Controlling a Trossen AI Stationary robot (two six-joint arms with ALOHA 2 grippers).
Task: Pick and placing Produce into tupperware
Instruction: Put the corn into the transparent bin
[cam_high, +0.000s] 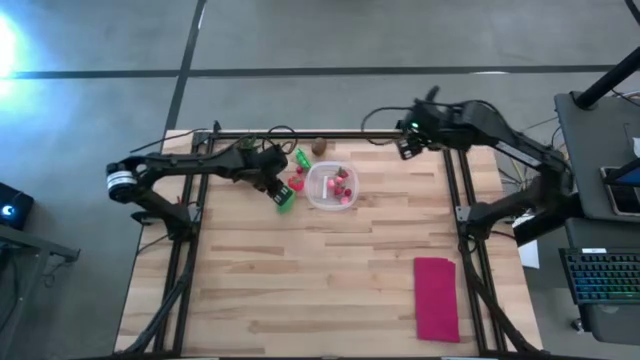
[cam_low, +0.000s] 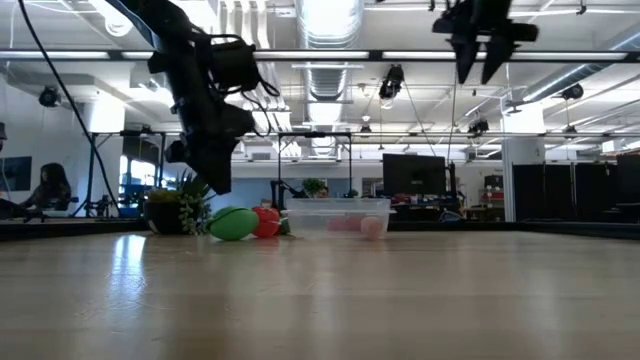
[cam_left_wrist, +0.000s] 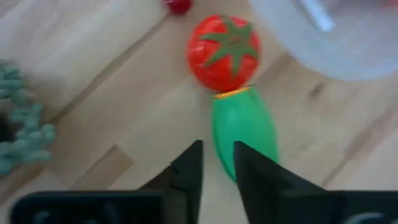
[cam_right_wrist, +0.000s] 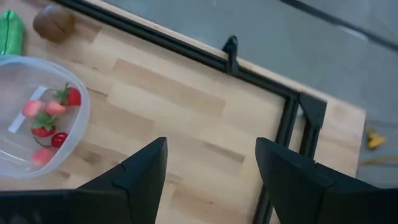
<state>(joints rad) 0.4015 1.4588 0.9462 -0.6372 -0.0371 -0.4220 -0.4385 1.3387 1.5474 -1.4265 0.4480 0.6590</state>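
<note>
Left gripper (cam_left_wrist: 217, 165) slightly parted above green piece (cam_left_wrist: 244, 129) beside tupperware (cam_high: 318, 195)

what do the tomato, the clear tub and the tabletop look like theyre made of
Round red tomato: likely glossy moulded plastic, with a flat green star calyx. Clear rounded-square tub: thin translucent plastic; the red pieces show through. Table: pale wood planks, visible grain and joints.

Small produce pieces (cam_high: 342, 185) in tupperware (cam_high: 322, 196) — tomato (cam_high: 296, 184) just left.
</note>
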